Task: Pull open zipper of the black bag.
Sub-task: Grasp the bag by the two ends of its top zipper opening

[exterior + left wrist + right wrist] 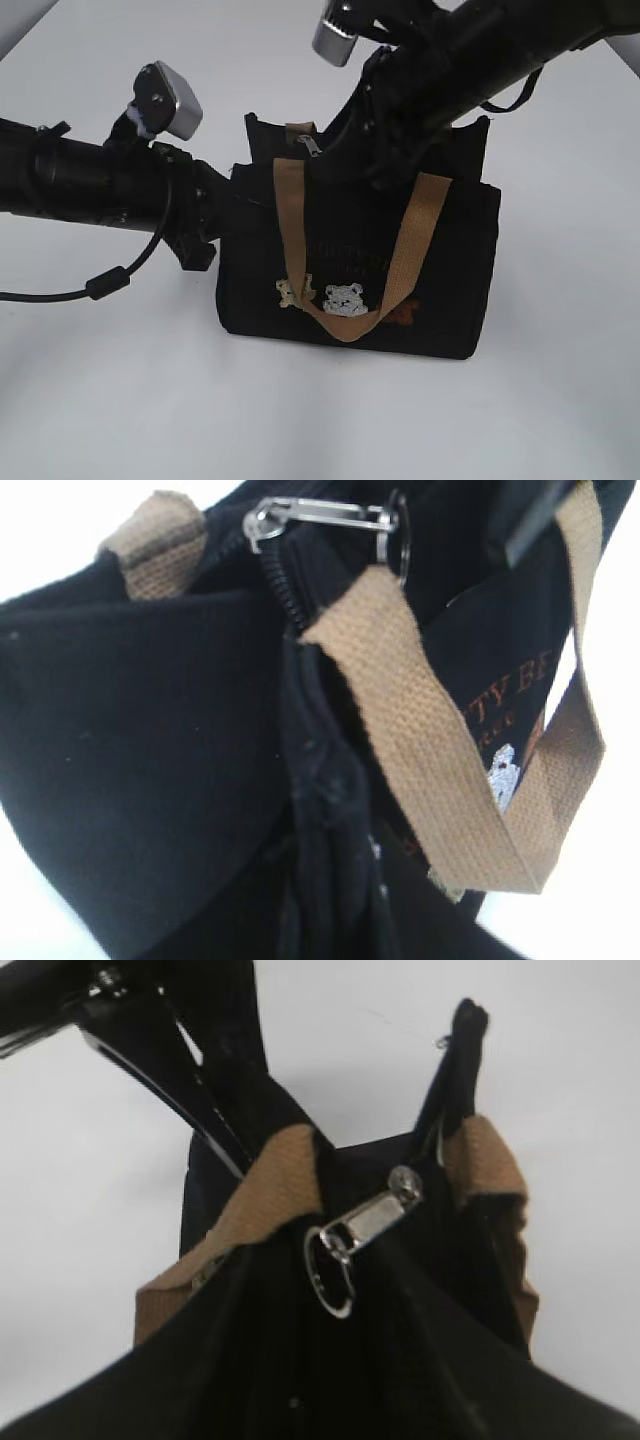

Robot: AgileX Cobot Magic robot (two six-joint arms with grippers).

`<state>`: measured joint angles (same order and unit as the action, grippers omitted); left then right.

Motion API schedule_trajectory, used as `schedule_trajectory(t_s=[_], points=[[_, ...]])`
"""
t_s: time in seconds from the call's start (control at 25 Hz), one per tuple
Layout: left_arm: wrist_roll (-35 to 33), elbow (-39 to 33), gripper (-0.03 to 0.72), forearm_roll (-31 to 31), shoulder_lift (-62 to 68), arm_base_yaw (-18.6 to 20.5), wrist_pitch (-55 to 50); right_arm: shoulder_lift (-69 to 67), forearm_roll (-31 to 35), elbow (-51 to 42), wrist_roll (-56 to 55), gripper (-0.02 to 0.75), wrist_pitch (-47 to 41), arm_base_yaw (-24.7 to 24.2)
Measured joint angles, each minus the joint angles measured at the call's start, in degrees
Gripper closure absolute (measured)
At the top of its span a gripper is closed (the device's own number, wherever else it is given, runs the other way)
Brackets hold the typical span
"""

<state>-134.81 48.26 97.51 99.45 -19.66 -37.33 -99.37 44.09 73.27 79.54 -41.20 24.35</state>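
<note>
The black bag (pixel 440 270) stands upright on the white table, with tan straps (pixel 412 250) and embroidered bears on its front. Its zipper runs along the top. The metal slider (pixel 310 146) sits near the bag's left end, and its silver ring pull (pixel 333 1270) hangs free. My left gripper (pixel 230 205) is shut on bunched black fabric (pixel 330 810) at the bag's left end. My right gripper (pixel 372 160) comes down from the upper right over the bag's top. Its dark fingers spread on either side of the ring, touching nothing I can see.
The white table (pixel 560 420) surrounds the bag on all sides. The left arm (pixel 90 180) and its looping cable (pixel 105 285) lie low at the left. The right arm (pixel 480 50) crosses above the bag's back edge.
</note>
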Motion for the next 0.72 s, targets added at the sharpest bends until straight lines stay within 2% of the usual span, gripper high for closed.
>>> schedule_trajectory(t_s=[0.2, 0.44, 0.52, 0.6, 0.72], points=[[0.00, 0.00, 0.623, -0.13, 0.00, 0.00, 0.06, -0.84, -2.95, 0.00, -1.07, 0.510, 1.30, 2.48], [0.00, 0.10, 0.623, -0.13, 0.00, 0.00, 0.06, -0.97, -3.51, 0.00, -5.60, 0.681, 3.92, 2.48], [0.00, 0.10, 0.623, -0.18, 0.00, 0.00, 0.06, -0.97, -3.63, 0.00, -7.84, 0.702, 4.04, 2.48], [0.00, 0.10, 0.624, -0.18, 0.00, 0.00, 0.06, -0.97, -3.71, 0.00, -9.94, 0.689, 4.04, 2.48], [0.00, 0.10, 0.624, -0.18, 0.00, 0.00, 0.06, -0.97, -3.76, 0.00, -12.54, 0.563, 4.04, 2.48]])
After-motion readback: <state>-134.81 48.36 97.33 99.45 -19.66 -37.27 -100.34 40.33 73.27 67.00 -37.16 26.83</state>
